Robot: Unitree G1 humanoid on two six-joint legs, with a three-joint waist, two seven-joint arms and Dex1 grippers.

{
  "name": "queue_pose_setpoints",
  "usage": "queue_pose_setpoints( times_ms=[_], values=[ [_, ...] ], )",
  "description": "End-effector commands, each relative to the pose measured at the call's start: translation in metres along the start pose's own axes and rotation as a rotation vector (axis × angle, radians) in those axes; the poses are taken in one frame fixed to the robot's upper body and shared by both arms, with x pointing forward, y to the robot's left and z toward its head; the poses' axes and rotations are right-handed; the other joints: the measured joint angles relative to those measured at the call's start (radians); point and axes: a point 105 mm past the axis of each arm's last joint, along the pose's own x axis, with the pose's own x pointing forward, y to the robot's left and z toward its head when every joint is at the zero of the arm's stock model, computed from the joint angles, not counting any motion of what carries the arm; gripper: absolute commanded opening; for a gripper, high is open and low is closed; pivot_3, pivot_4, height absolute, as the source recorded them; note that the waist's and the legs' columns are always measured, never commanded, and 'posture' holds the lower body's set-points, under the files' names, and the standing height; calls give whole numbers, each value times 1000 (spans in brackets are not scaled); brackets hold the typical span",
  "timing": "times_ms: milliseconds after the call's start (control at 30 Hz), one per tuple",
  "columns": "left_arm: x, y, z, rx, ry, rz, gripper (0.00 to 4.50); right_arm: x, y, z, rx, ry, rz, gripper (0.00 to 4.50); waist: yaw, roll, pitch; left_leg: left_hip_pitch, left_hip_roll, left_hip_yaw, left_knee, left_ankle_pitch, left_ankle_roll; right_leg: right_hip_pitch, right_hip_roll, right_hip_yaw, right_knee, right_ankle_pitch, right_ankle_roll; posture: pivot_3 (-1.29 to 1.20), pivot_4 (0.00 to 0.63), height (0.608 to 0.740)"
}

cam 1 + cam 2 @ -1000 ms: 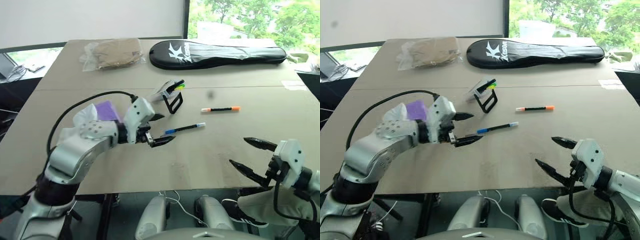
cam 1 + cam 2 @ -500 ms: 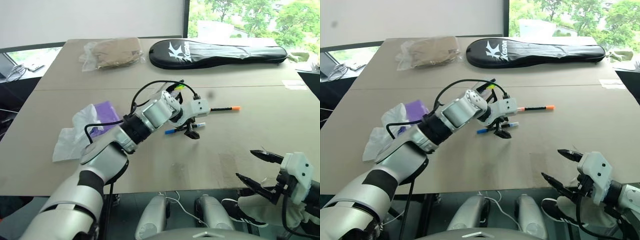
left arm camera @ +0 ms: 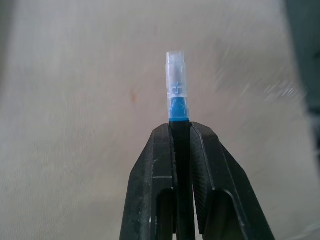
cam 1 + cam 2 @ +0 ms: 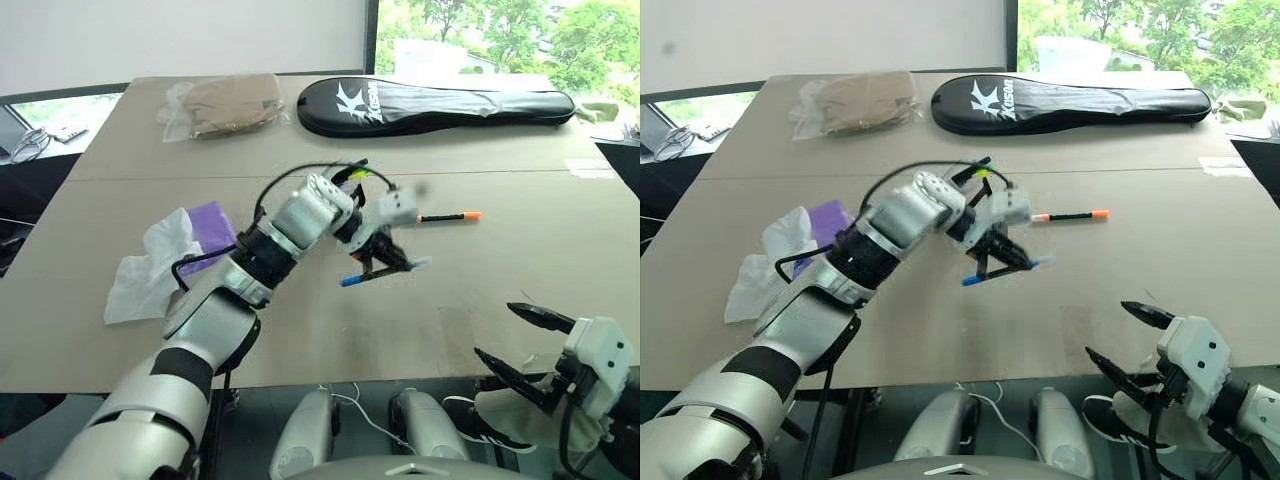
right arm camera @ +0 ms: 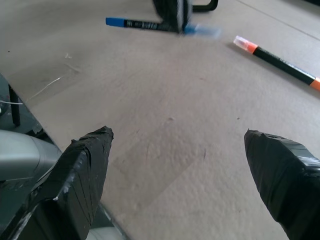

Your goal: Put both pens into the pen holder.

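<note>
My left gripper (image 4: 378, 263) is shut on the blue pen (image 4: 400, 268) near its middle and holds it tilted above the table's centre. In the left wrist view the pen's light blue cap (image 3: 175, 85) sticks out past the shut fingers (image 3: 160, 165). The black pen with orange ends (image 4: 445, 216) lies flat just to the right of that hand. The pen holder is mostly hidden behind my left wrist; green and yellow marker tips (image 4: 354, 171) poke out above it. My right gripper (image 4: 495, 331) hangs open and empty over the table's near edge at the right.
A purple tissue pack (image 4: 212, 226) and a crumpled white tissue (image 4: 148, 268) lie at the left. At the back are a black racket bag (image 4: 435, 106) and a clear bag with brown contents (image 4: 226, 105). The table's near edge (image 4: 400, 375) runs beneath my right gripper.
My left gripper swung right to the blue pen, shut on it and lifted it off the table. My right gripper drew back a little toward me and stayed open.
</note>
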Motion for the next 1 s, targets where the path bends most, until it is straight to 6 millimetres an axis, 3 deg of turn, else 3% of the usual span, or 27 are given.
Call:
queue_pose_setpoints(
  times_ms=[33, 133, 233, 333, 500, 667, 900, 1000],
  values=[
    [-43, -10, 78, 0, -388, 84, 36, 6, -6, 27, -49, -131, -53, 4500, 1, 0, 0, -4, 0, -2, 3, 0, 0, -1, 1, -2, 0, -2, 3, 0, 150, 740],
    [-79, -1, 115, 302, -690, 410, 36, 13, -30, 55, -74, -268, -196, 4500, -4, 1, -1, -3, 0, 0, 4, 0, 0, -1, -4, -1, 0, -1, 3, 0, 150, 740],
    [-95, -3, 116, 617, -754, 650, 36, 19, -37, 72, -71, -320, -214, 4500, 0, 2, -2, 1, 0, 4, 2, 3, -5, -1, -5, 6, 2, 2, 0, 0, 150, 740],
    [-97, 0, 99, 795, -780, 802, 36, 25, -37, 84, -90, -343, -171, 4500, 8, 2, -2, 3, 0, 3, -1, 3, -6, 0, -4, 6, 2, 2, -1, 0, 150, 740],
    [-76, 10, 64, 1105, -693, 945, 36, 28, -41, 95, -108, -341, -116, 4500, 31, 2, -1, 1, -2, 4, 1, 2, -3, 0, -5, 7, 1, 2, -1, 0, 150, 740],
    [-67, 22, 48, 1160, -657, 937, 36, 29, -40, 99, -112, -321, -76, 4500, 37, 2, -1, -2, -3, 2, 3, 0, 1, -1, -3, 4, 0, 3, 0, 0, 150, 740],
    [-63, 17, 39, 1135, -718, 874, 36, 28, -38, 98, -105, -301, -67, 4500, 24, 2, -1, -2, -2, 2, 3, -1, 1, -1, -2, 0, 1, 3, 1, 0, 150, 740],
    [-64, 24, 34, 1112, -685, 892, 36, 28, -36, 98, -101, -300, -67, 4500, 22, 2, -1, -2, -2, 3, 3, -1, 1, -1, -2, 0, 1, 3, 1, 0, 150, 740]
  ],
)
